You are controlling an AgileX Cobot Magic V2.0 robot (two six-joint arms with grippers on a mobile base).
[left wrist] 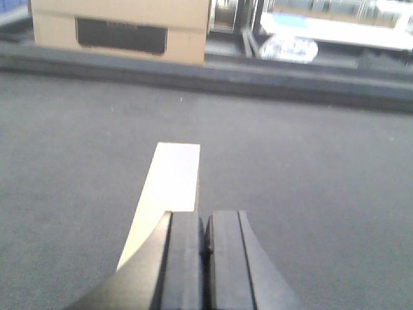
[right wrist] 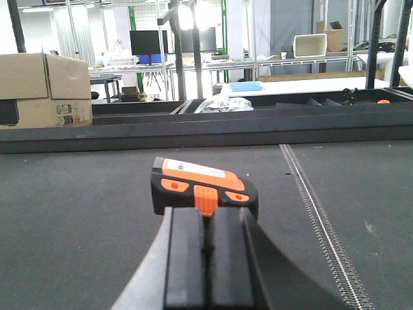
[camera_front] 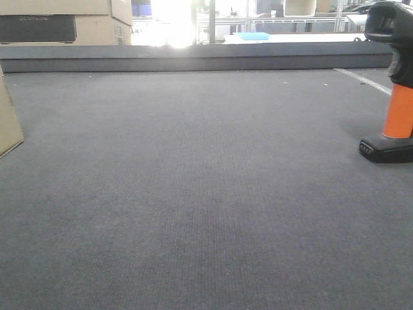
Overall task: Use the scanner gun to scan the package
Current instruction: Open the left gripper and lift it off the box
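The scanner gun stands upright on its black base at the right edge of the grey mat, orange handle below a black head. From the right wrist view, the scanner gun sits just beyond my right gripper, whose fingers are shut together with nothing between them. The package shows only as a brown corner at the far left. In the left wrist view the package lies just ahead and slightly left of my left gripper, which is shut and empty. Neither gripper appears in the front view.
Larger cartons with dark printing are stacked behind a raised dark rail at the back left. A stitched seam runs across the mat right of the scanner. Benches and shelving stand beyond the rail.
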